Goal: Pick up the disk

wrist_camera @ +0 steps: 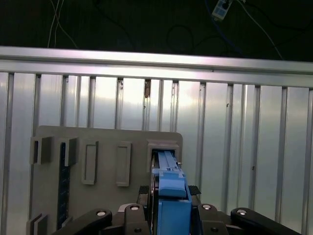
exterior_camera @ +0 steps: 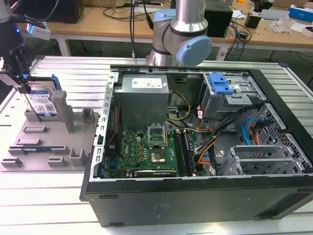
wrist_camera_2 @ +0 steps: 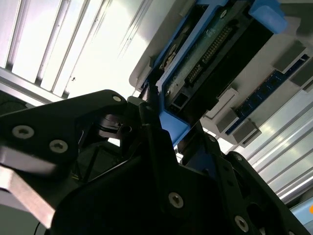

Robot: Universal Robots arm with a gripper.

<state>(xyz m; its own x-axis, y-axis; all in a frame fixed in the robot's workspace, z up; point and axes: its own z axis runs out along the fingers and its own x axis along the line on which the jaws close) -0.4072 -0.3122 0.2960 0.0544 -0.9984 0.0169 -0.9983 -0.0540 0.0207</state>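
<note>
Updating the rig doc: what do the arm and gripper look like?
The arm is a silver tube with grey joint housings and a round pale-blue joint cap. The gripper is matt black linkage plates with silver screw heads.

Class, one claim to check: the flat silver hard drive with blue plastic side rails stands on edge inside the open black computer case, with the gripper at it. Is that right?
Not quite. In the exterior view the silver hard drive stands on edge in the grey plastic fixture tray beside the black computer case, not inside it; the gripper is at it.
</note>
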